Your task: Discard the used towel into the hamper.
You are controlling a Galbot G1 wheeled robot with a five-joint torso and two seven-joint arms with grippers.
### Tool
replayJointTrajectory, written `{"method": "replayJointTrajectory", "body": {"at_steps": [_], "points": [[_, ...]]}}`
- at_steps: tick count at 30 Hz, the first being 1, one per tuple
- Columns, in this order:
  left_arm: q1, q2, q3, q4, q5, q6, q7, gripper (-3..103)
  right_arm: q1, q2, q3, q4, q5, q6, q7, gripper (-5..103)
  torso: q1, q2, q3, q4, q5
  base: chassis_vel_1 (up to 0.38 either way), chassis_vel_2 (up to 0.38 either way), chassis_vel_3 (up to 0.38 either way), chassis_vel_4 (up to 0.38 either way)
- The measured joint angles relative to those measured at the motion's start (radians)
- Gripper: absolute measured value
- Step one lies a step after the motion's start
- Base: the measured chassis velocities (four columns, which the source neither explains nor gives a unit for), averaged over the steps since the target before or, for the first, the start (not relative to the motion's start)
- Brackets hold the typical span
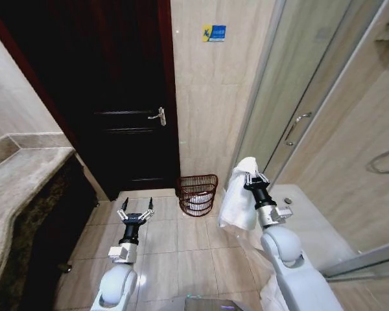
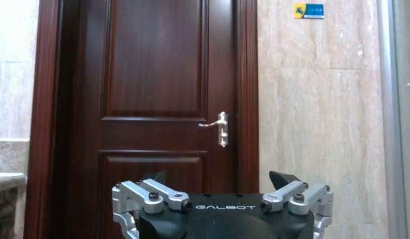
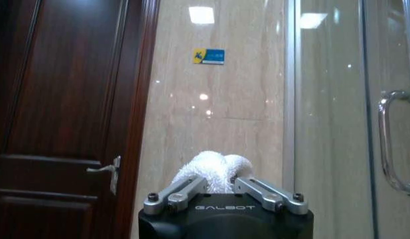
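Note:
The white towel (image 1: 240, 201) hangs in folds from my right gripper (image 1: 255, 177), which is shut on its upper end; the bunched top of the towel (image 3: 214, 172) bulges out between the fingers (image 3: 185, 189). The hamper (image 1: 198, 194), a dark reddish-brown wire basket with something white inside, stands on the tiled floor against the wall, just left of and beyond the hanging towel. My left gripper (image 1: 137, 204) is held open above the floor, left of the hamper, with nothing between its fingertips (image 2: 155, 178).
A dark wooden door (image 1: 117, 97) with a metal handle (image 1: 159, 116) stands closed to the left of the hamper. A stone countertop (image 1: 19, 188) runs along the left. A glass shower enclosure (image 1: 311, 97) with a handle (image 3: 391, 139) is on the right. Tiled floor (image 1: 181, 253) lies ahead.

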Motion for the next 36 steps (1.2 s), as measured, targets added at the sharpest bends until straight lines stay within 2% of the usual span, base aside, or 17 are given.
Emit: {"method": "replayJointTrajectory", "body": {"at_steps": [3,5,6,11,14,15,18,21,28,32,36], "points": [[-0.009,-0.005,-0.010,0.015,-0.004,-0.004,0.002,100,0.054,-0.017,0.013,-0.017,0.071,-0.010,0.001,4,0.000,0.000,0.000,-0.0003,0.0000,0.000,0.000,0.000,0.000],[-0.009,-0.007,-0.012,0.016,-0.004,-0.004,0.002,100,0.065,-0.020,0.013,-0.018,0.081,-0.014,0.002,4,0.000,0.000,0.000,-0.0004,0.0000,0.000,0.000,0.000,0.000],[-0.003,-0.013,-0.024,0.020,-0.004,-0.006,0.003,100,0.119,-0.033,0.014,-0.022,0.120,-0.029,0.006,4,0.000,0.000,0.000,-0.0003,0.0000,0.000,0.000,0.000,0.000],[0.009,-0.015,-0.038,0.025,-0.001,-0.007,0.003,100,0.225,-0.052,0.005,-0.025,0.188,-0.057,0.017,4,0.000,0.000,0.000,-0.0001,0.0001,0.000,0.000,0.000,0.000],[0.009,-0.012,-0.040,0.029,0.010,-0.007,-0.002,100,0.354,-0.087,-0.015,-0.007,0.290,-0.129,0.041,4,0.000,0.000,0.000,-0.0003,0.0002,0.000,0.000,0.000,0.000],[0.009,-0.012,-0.040,0.029,0.010,-0.007,-0.002,100,0.354,-0.087,-0.015,-0.007,0.290,-0.129,0.041,4,0.000,0.000,0.000,-0.0003,0.0002,0.000,0.000,0.000,0.000],[0.010,-0.011,-0.040,0.021,0.014,-0.002,-0.007,100,0.528,-0.133,-0.052,0.000,0.393,-0.173,0.081,4,0.000,0.000,0.000,0.0000,-0.0001,0.000,0.000,0.000,0.000],[0.009,-0.011,-0.045,0.013,0.014,0.004,-0.012,100,0.618,-0.166,-0.065,-0.007,0.449,-0.197,0.088,4,0.000,0.000,0.000,0.0002,-0.0004,0.000,0.000,0.000,0.000],[0.002,0.011,-0.057,0.012,-0.005,0.013,-0.018,100,0.717,-0.239,-0.070,-0.050,0.531,-0.217,0.076,4,0.000,0.000,0.000,-0.0003,0.0004,0.000,0.000,0.000,0.000],[0.001,0.011,-0.057,0.020,-0.007,0.013,-0.019,100,0.851,-0.272,-0.105,-0.132,0.578,-0.220,0.070,4,0.000,0.000,0.000,-0.0004,0.0004,0.000,0.000,0.000,0.000],[0.005,0.002,-0.052,0.017,-0.004,0.013,-0.019,100,1.012,-0.267,-0.170,-0.215,0.628,-0.228,0.070,4,0.000,0.000,0.000,-0.0003,-0.0005,0.000,0.000,0.000,0.000]]}}
